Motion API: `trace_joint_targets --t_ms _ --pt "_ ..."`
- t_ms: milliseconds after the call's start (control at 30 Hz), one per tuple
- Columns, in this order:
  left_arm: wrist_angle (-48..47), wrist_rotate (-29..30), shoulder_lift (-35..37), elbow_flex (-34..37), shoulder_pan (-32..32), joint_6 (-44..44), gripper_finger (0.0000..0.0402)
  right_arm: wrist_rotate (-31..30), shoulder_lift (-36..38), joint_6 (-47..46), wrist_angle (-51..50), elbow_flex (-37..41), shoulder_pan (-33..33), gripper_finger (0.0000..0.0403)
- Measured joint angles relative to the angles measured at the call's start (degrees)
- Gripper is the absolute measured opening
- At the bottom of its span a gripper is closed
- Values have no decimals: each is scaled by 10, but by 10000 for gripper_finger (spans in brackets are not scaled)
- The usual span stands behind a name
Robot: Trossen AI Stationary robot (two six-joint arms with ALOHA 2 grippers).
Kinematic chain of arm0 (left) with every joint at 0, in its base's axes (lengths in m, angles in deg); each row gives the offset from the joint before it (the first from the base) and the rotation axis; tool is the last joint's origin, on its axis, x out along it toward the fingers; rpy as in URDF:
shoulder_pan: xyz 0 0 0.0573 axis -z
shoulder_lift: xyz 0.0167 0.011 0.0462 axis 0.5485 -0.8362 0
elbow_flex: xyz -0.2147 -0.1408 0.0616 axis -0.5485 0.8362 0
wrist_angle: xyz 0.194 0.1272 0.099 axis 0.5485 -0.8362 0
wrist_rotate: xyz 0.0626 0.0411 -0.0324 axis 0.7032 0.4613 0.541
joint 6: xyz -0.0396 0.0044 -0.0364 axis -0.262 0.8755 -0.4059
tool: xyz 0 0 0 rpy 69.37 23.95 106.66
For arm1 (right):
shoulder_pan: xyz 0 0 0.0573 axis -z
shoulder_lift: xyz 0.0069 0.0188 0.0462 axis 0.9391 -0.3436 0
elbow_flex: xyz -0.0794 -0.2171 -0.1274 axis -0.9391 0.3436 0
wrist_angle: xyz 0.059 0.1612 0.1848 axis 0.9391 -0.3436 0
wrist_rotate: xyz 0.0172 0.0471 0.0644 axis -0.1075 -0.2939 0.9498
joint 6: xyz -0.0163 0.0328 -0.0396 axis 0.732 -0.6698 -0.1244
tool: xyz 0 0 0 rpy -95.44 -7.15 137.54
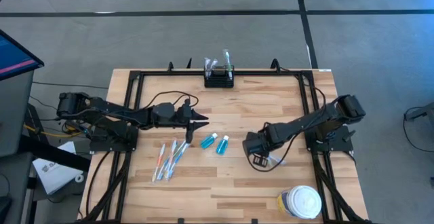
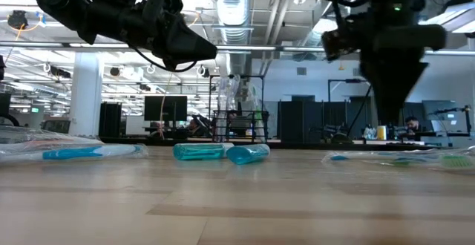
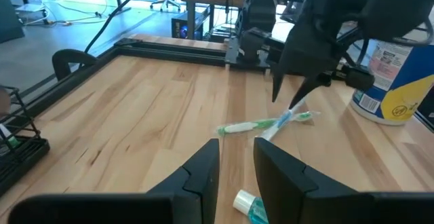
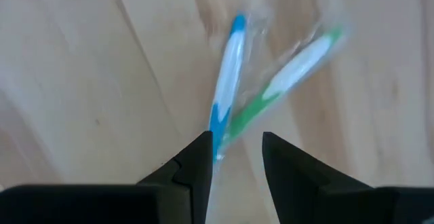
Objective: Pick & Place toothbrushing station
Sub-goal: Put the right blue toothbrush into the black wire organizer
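Note:
The toothbrushing station [image 1: 219, 77] is a small black open-topped holder standing at the middle of the table's far edge, with a wrapped item sticking up from it; it also shows in the low view [image 2: 239, 126]. My right gripper [image 1: 261, 157] points down, slightly open, just above two crossed toothbrushes in clear wrap, one blue [image 4: 227, 68] and one green [image 4: 291, 75], which lie flat on the table. My left gripper [image 1: 200, 124] hovers narrowly open over the table's middle, just on the far side of two small blue bottles [image 1: 214, 142] that lie on their sides.
Several wrapped toothbrushes [image 1: 169, 159] lie left of the bottles. A round white-lidded jar with a yellow label [image 1: 300, 202] stands at the near right corner. A black frame [image 1: 135, 78] runs along the table's edges. Bare wood lies between the holder and the grippers.

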Motion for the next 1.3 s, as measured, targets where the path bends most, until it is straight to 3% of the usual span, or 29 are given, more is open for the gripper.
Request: trace_joint_targets --t_ms 367,1167,1300 --pt "0 0 0 0 0 0 88 70 8 -63 5 65 -29 119" --pt "0 0 0 0 0 0 88 79 4 -69 6 68 -65 119" --pt "-1 0 0 0 0 -1 88 82 3 -77 39 97 -66 119"
